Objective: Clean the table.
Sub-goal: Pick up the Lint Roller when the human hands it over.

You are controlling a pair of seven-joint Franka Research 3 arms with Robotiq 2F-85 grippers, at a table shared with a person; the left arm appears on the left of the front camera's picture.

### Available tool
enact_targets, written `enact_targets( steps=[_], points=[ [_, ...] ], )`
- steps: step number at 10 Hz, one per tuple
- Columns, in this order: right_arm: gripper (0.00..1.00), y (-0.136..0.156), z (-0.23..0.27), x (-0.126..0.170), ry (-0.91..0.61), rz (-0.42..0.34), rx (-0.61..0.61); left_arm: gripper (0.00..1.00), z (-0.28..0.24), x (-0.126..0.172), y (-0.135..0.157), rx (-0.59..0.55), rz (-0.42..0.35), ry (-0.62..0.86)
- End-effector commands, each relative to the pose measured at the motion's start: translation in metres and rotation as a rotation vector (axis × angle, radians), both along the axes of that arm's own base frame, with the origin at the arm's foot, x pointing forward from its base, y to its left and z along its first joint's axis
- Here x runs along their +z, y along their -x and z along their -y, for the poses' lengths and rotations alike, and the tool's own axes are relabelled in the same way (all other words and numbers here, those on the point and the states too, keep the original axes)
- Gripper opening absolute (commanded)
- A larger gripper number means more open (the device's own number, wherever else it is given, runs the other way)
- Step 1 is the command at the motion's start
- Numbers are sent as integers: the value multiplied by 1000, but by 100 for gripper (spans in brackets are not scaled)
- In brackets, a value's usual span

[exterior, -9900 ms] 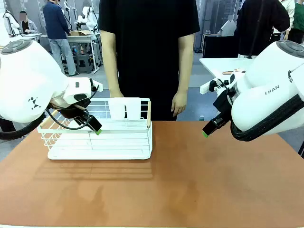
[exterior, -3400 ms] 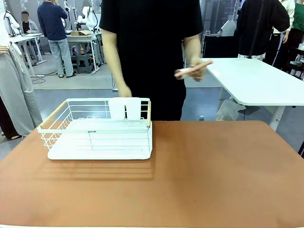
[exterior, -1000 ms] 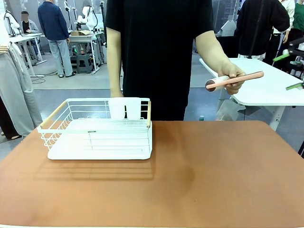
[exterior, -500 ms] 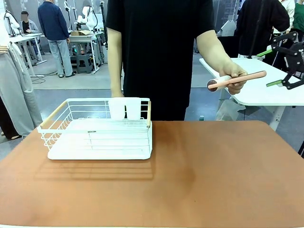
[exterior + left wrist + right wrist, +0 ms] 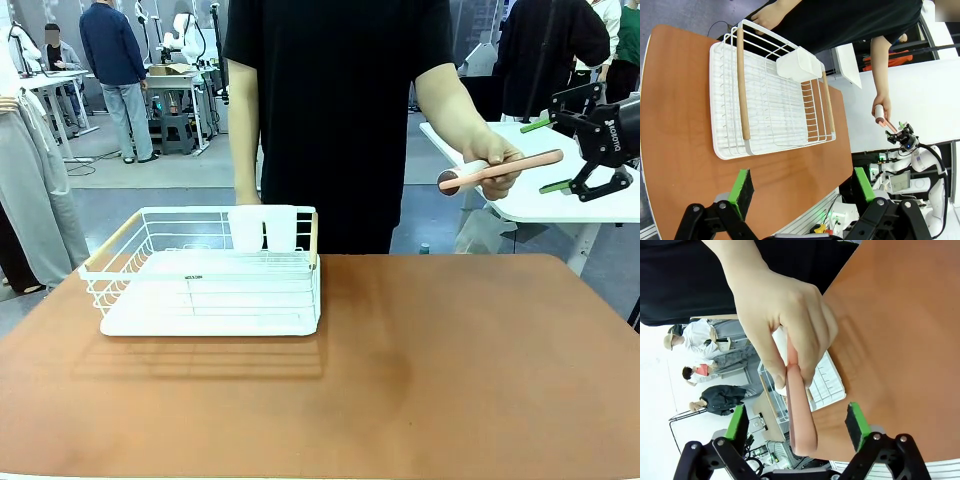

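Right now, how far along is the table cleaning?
Nothing looks done yet. In hand: the person's hand holds out a pink-handled tool, and the robot's right hand is open with a finger on each side of the handle, not closed on it. Left: taking the tool and working over the table, where a white rack stands.

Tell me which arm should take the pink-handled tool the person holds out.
Right. The right gripper is open around the pink-handled tool, by the person's hand; the left gripper hangs open above the table, far off.

Probably lab: workbenches (image 5: 175, 82), standing people (image 5: 112, 60) behind.
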State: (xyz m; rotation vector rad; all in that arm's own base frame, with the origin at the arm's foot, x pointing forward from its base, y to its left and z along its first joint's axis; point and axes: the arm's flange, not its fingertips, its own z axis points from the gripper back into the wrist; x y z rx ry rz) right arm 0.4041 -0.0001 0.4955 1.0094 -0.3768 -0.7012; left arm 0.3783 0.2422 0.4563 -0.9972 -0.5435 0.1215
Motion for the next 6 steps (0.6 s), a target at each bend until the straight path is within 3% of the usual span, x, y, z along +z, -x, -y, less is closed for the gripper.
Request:
enact_targets(
  steps=[1,6],
  points=[
    [100,1,-6,-12,7,38,-21,100,-1,1,1,-2,11,14],
    [100,-4,-1,-19,-11,58,-28,100,-1,1,1,-2,11,14]
  ],
)
